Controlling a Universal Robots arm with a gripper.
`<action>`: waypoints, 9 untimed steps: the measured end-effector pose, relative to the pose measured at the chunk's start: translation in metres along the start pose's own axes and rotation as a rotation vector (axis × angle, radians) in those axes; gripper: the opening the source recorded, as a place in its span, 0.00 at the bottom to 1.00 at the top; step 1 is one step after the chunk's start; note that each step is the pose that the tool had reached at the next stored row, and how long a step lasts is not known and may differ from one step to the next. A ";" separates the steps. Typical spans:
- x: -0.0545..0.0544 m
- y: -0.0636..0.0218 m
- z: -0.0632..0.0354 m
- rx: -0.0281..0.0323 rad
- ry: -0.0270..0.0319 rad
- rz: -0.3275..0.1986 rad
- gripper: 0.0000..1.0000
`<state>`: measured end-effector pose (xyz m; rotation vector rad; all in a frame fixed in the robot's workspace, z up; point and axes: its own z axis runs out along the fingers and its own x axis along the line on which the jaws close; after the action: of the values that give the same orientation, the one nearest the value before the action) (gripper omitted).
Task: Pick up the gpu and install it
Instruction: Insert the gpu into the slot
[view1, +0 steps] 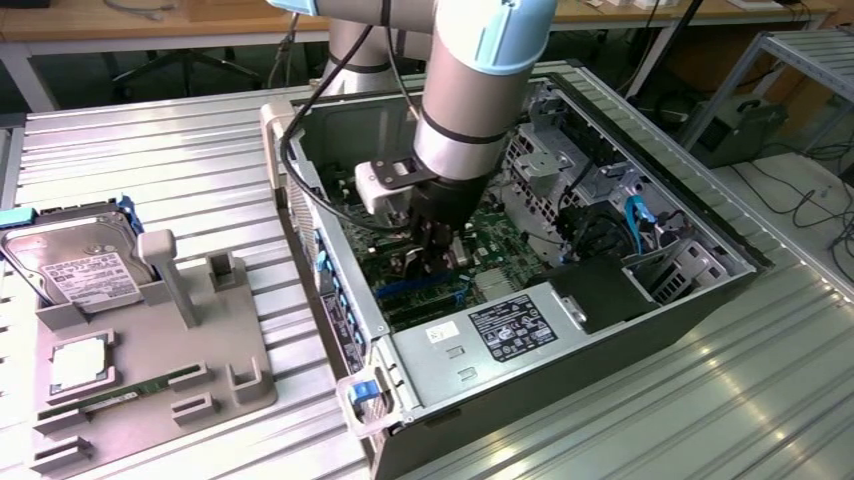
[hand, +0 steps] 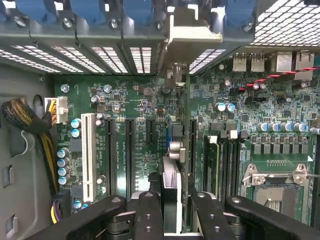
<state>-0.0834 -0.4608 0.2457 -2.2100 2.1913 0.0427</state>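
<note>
**Card edge-on in my fingers, hanging over the slots**

At the exterior view's left, on the ribbed metal surface (view1: 160, 140), sits the grey parts holder (view1: 147, 350) with the hard drive (view1: 83, 262) propped in it and the green RAM stick (view1: 118, 392) lying along its near edge. I leave those alone.

Right of that stands the open computer case (view1: 534, 330), and my gripper (view1: 434, 255) is down inside it, above the motherboard (view1: 501, 240).

In the wrist view my fingers (hand: 150, 215) are pinching the gpu (hand: 171, 187), which I see edge-on: a thin card with its metal bracket (hand: 175, 75) reaching toward the slatted rear wall of the case, poised over the row of black expansion slots (hand: 130, 150).

I judge it light and stiff but fragile, with a thin board and exposed contacts. The hold belongs on the upper edge, clear of components, so it stays square; a tilt could jam it at the slot.
</note>
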 end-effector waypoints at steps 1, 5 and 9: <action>0.000 0.0004 0.0020 0.0000 0.0000 0.000 0.28; 0.002 0.0007 0.0020 0.0001 -0.0001 0.000 0.28; 0.002 0.0017 0.0022 0.0001 -0.0001 0.000 0.28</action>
<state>-0.0852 -0.4627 0.2435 -2.2100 2.1911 0.0427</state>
